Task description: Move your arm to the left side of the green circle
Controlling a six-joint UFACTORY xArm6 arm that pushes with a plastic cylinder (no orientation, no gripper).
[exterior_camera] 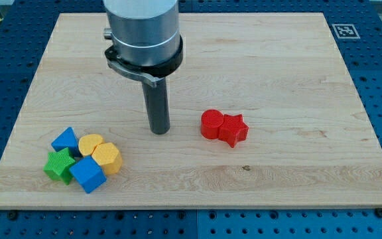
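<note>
Your tip (159, 131) rests on the wooden board (297, 73) near its middle, and it serves here as the landmark. There are no fingers to spread or close on this rig, only the straight dark rod hanging from the grey cylinder (143, 30). Just to the view's right of the tip, apart from it, lie a red cylinder (211, 124) and a red star (234, 129), touching each other. Well to the view's lower left of the tip sits a tight cluster: a blue triangle-like block (65, 139) at its top, a yellow heart (90, 143) beside that, a yellow hexagon (108, 158) below the heart, a blue cube (87, 174) at the bottom, and a green star (60, 164) on the cluster's left edge. You will find no green circle anywhere on the board; the only green block is that star. The tip touches no block.
</note>
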